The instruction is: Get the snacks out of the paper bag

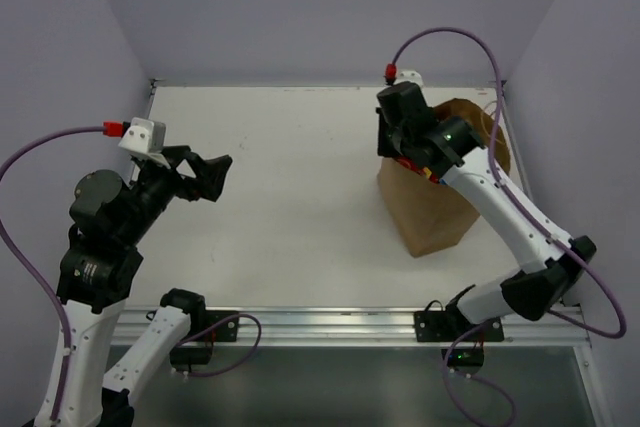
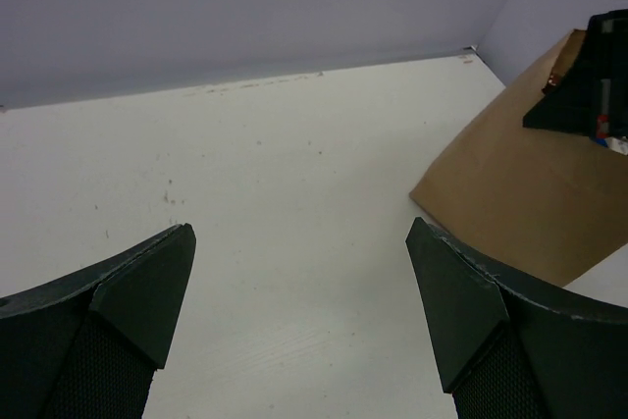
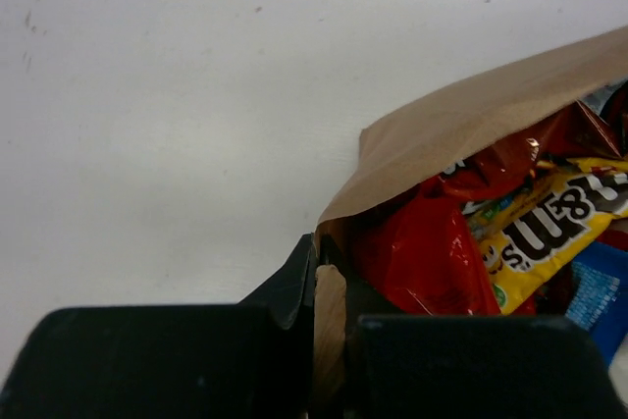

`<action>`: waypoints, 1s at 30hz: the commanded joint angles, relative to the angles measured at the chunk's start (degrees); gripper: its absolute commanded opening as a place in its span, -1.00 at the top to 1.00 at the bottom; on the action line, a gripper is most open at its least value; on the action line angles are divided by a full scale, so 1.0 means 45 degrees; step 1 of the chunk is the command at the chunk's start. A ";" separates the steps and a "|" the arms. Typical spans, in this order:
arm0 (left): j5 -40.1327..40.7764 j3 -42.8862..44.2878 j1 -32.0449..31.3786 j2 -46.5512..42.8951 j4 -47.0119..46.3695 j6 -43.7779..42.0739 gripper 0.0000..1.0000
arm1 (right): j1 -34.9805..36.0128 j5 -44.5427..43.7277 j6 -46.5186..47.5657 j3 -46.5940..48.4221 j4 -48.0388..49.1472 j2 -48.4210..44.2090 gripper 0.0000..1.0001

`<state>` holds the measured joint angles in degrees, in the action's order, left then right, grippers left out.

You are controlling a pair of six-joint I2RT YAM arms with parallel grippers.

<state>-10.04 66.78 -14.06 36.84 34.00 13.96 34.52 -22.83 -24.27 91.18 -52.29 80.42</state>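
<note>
The brown paper bag [image 1: 435, 205] stands at the right of the table, its mouth facing up. My right gripper [image 1: 400, 152] is shut on the bag's rim [image 3: 329, 287], one finger inside and one outside. Inside the bag in the right wrist view lie the snacks: a red packet [image 3: 427, 257], a yellow packet with brown letters [image 3: 549, 218], a blue one [image 3: 597, 296] and another red one [image 3: 510, 154]. My left gripper [image 1: 212, 175] is open and empty above the table's left part, far from the bag. The bag also shows in the left wrist view [image 2: 530, 193].
The white table [image 1: 290, 177] is walled by pale panels on three sides. A metal rail [image 1: 300, 322] runs along the near edge by the arm bases. Purple cables arc over both arms.
</note>
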 commanded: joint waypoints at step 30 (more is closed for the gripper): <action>-0.0852 0.0412 -0.0097 0.1694 -0.0543 0.3440 -1.00 | 0.5160 -0.1545 -0.0799 0.7085 0.2871 0.2639 -0.95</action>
<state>-9.65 67.61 -14.06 41.60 34.35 24.56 58.00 -24.84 -31.59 124.73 -41.82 97.93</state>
